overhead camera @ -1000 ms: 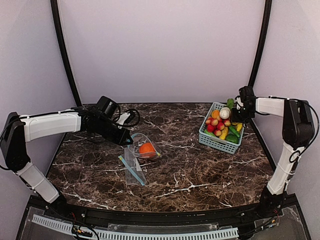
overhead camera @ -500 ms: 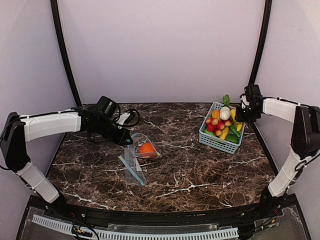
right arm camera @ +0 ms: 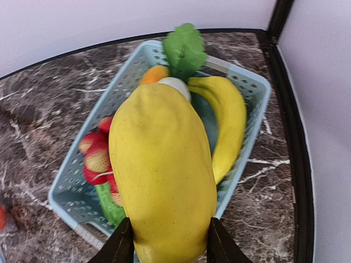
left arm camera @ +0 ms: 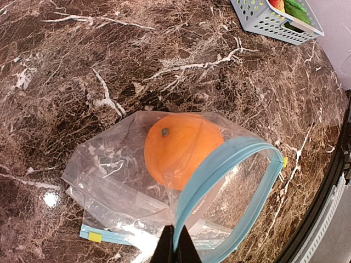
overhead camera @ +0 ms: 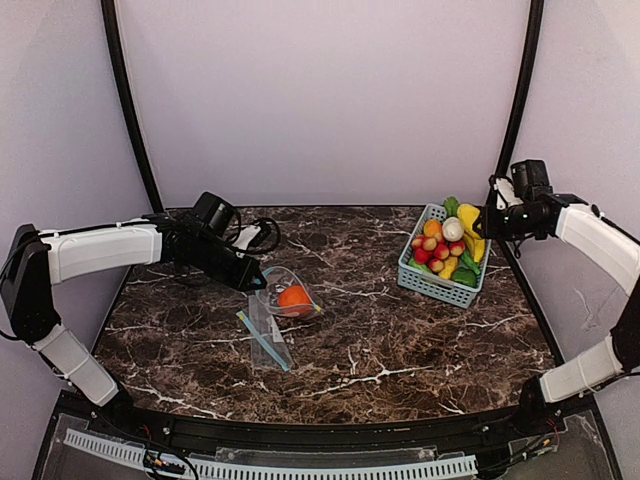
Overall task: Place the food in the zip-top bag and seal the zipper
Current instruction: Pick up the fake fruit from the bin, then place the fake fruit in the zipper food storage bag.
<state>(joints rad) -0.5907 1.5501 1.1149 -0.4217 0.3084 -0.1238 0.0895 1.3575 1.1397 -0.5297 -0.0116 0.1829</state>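
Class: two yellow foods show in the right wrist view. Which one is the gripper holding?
The fat yellow oblong, clamped in the right gripper; the slim curved banana lies in the basket.

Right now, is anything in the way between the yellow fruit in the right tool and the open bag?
The basket with the other food, then tabletop, lies between the yellow fruit and the bag, whose mouth the left tool pinches open; the orange sits inside.
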